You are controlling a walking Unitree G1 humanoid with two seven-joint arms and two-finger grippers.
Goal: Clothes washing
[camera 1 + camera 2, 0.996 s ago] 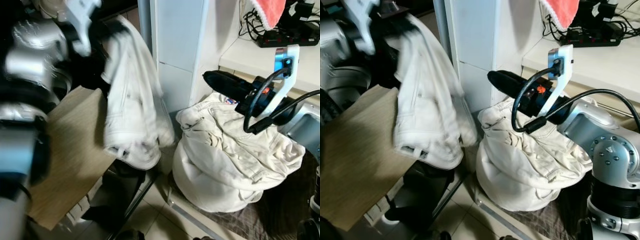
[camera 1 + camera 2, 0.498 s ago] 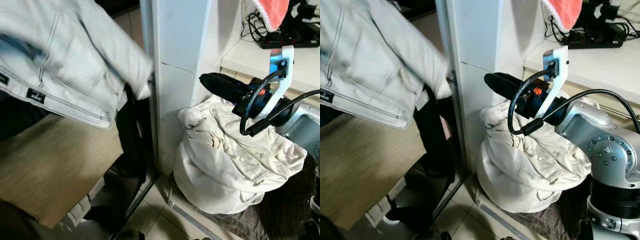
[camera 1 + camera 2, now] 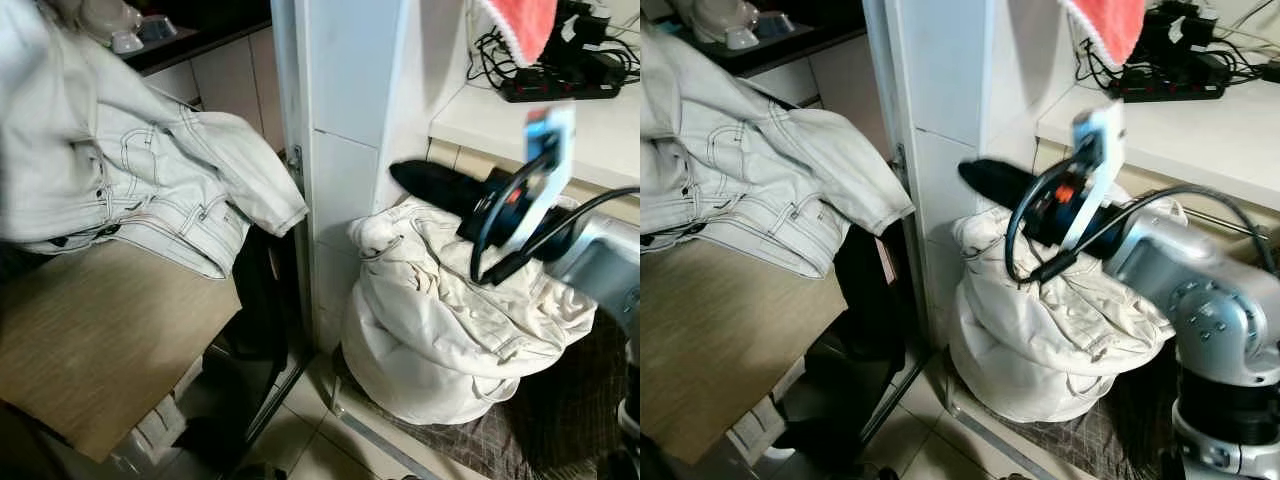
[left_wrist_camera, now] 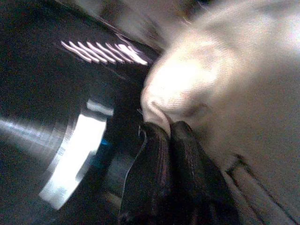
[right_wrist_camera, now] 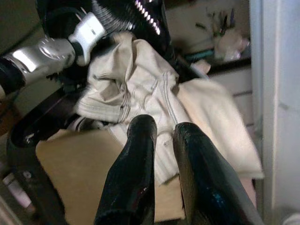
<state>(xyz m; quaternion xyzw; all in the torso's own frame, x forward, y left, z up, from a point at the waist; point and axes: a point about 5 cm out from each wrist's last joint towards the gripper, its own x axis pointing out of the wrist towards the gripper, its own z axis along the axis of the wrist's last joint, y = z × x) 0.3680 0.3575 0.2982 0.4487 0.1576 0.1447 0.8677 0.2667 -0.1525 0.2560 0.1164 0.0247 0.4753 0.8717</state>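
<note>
Pale jeans (image 3: 140,190) draped over wooden board (image 3: 100,350), pinched in left gripper (image 4: 161,136). White pillar (image 3: 340,150) between jeans and cream laundry heap (image 3: 450,320). Right gripper (image 5: 161,129) slightly spread, hovering above heap. Jeans moved sideways since half-second earlier.

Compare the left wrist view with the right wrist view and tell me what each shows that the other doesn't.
Left wrist view: the left pincer, shut on a fold of the pale jeans, beside a dark, shiny curved surface, all blurred. Right wrist view: the right pincer, fingers slightly apart and holding nothing, pointing towards the jeans spread over the wooden board, with the left arm above and a white cabinet edge alongside. Both share the pale jeans and a black opening with glinting highlights.
</note>
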